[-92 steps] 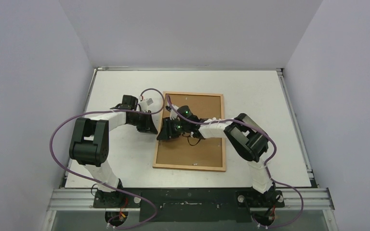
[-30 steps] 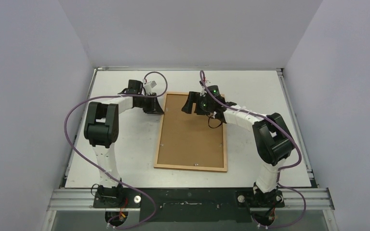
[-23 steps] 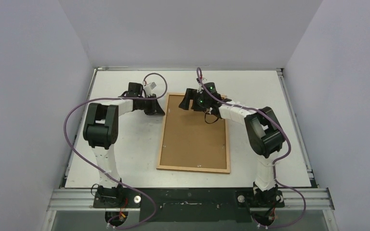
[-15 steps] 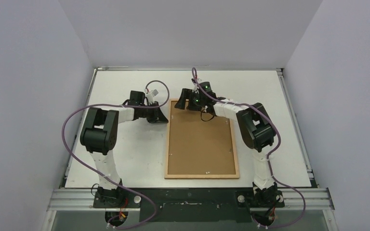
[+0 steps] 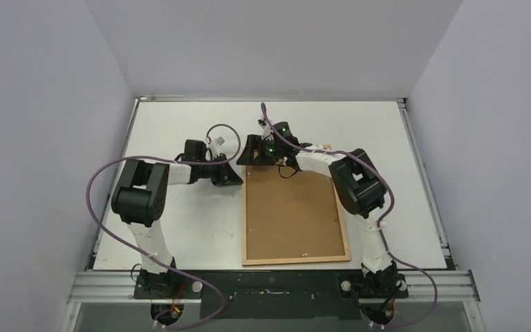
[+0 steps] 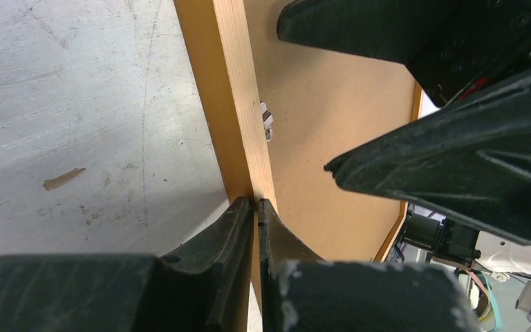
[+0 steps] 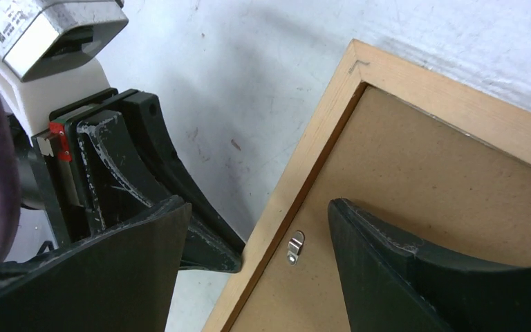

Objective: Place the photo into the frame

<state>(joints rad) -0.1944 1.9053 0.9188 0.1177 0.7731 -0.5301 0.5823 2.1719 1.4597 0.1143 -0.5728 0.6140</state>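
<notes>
Top external view: the frame [image 5: 244,221] lies flat on the table [image 5: 193,228], back up, its long side running away from the arms. A brown backing [image 5: 294,211] is seated inside the wooden border.
Photo: nowhere in sight from where I stand. Whether it sits under the backing I cannot tell.
Clip: a small metal turn-clip [image 7: 294,247] sits at the seam between the left border and the backing, near the far-left corner.
Left gripper [image 5: 237,178]: its fingers [image 6: 238,225] are pressed together and hold nothing. Their tips are butted against the outer face of the left border, close to that corner.
Right gripper [image 5: 254,153]: its fingers are spread wide, hanging over the same corner. One finger is above the backing and the other is out past the border, above the left gripper's tips. The clip shows in the gap between them, and I can make out no contact.
Step in hand: it looks like freeing the backing, beginning with this clip, with the left arm serving as a stop.
Doing it well: hold the left tips square on the border so the frame cannot skid. Bring one right fingertip down beside the clip's tab, not on top of it. Sweep the tab sideways until it is clear of the board, pressing lightly, since fibreboard dents.
Risk: an off-centre push could spin the frame away from the stop.
</notes>
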